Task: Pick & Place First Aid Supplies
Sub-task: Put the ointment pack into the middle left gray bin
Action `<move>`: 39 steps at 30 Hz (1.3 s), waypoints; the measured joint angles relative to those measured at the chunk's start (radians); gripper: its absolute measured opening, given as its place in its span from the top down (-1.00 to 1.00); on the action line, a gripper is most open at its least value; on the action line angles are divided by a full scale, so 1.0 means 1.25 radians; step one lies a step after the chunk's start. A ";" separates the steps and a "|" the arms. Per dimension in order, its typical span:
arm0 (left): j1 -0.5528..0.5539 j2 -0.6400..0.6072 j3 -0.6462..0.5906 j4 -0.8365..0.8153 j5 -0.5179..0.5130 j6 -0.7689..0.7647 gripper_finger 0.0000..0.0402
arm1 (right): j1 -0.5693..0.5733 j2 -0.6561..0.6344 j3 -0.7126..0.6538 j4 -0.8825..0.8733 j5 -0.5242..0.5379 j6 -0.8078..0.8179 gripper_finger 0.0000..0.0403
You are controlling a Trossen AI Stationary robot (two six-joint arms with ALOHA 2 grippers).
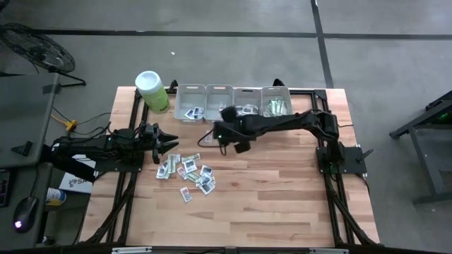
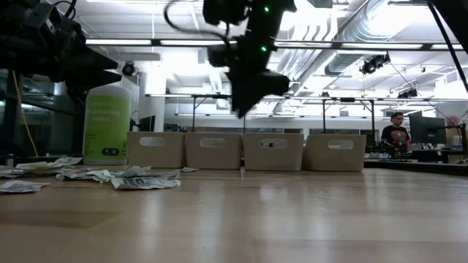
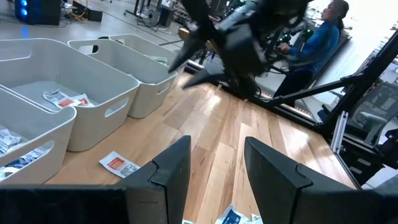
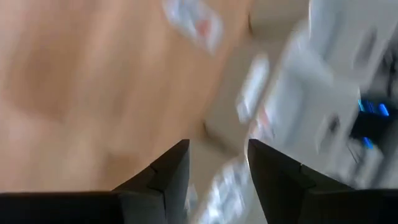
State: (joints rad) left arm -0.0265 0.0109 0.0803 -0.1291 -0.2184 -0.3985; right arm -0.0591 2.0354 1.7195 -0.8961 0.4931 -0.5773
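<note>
Your packets (image 1: 188, 171) lie scattered on the table (image 1: 282, 197); left gripper (image 1: 169, 143) hovers beside them, fingers spread, while right gripper (image 1: 233, 128), fingers parted and empty, hangs near the bins (image 1: 233, 100)

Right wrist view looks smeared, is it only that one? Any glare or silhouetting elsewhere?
Right wrist view: heavy motion blur, bins and packets streaked; only the right gripper, open, stays crisp. Left wrist view: sharp, left gripper open. Low view: bright ceiling lights leave the arms as dark silhouettes, with sheen on the table. High view: even light, no glare.
</note>
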 joint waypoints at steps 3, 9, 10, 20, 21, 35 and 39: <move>0.000 0.000 0.000 0.000 0.000 0.000 0.25 | 0.011 0.000 0.000 0.092 -0.090 -0.009 0.23; 0.000 0.000 0.000 0.000 0.000 0.000 0.25 | 0.006 0.004 0.000 0.256 -0.198 0.205 0.23; 0.000 0.000 0.000 0.000 0.000 0.000 0.25 | 0.004 0.005 0.000 0.265 -0.208 0.237 0.23; 0.000 0.000 0.000 0.000 0.000 0.000 0.25 | -0.005 0.013 0.000 0.234 -0.241 0.336 0.26; 0.000 0.000 0.000 0.000 0.000 0.000 0.25 | -0.005 0.013 0.000 0.231 -0.244 0.335 0.25; 0.000 0.000 0.000 0.000 0.001 0.000 0.25 | -0.004 0.115 -0.002 0.317 -0.284 0.230 0.26; 0.000 0.000 0.000 0.000 0.001 0.000 0.25 | -0.010 0.119 -0.001 0.368 -0.281 0.225 0.26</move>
State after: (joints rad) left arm -0.0265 0.0105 0.0799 -0.1295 -0.2176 -0.3985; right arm -0.0719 2.1841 1.7187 -0.4359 0.1420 -0.2966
